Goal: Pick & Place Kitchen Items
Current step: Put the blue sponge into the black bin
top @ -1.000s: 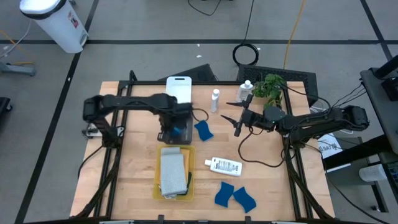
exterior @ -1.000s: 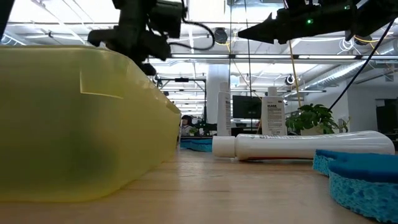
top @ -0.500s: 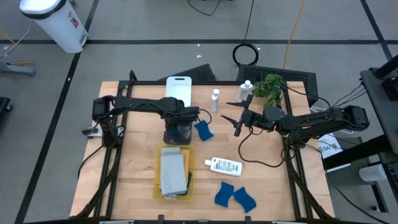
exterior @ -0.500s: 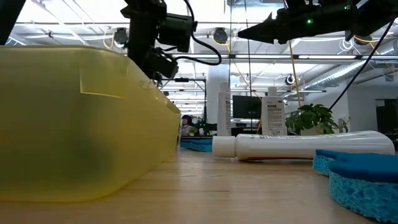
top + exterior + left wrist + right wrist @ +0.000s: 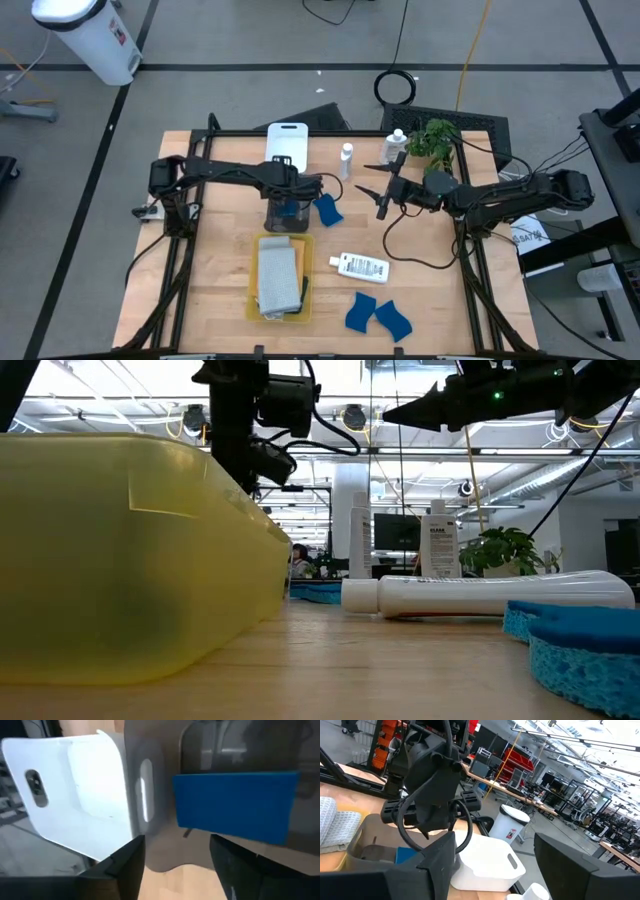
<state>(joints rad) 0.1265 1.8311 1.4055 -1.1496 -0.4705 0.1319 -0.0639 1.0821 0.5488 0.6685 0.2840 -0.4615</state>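
Left gripper [image 5: 287,206] over grey tray [image 5: 271,219], centre of high view.
Fingers spread, holding nothing; blue sponge [image 5: 235,806] lies inside that tray, beside white tray [image 5: 75,800]. Right gripper [image 5: 377,187] hangs open right of centre, above bare worktop [image 5: 225,260], holding nothing.

A: In the low view, the yellow tray [image 5: 130,560] fills the left side, cut off at the frame's left edge, hiding the table behind.

B: And the blue sponge [image 5: 585,640] at lower right runs past the right edge.
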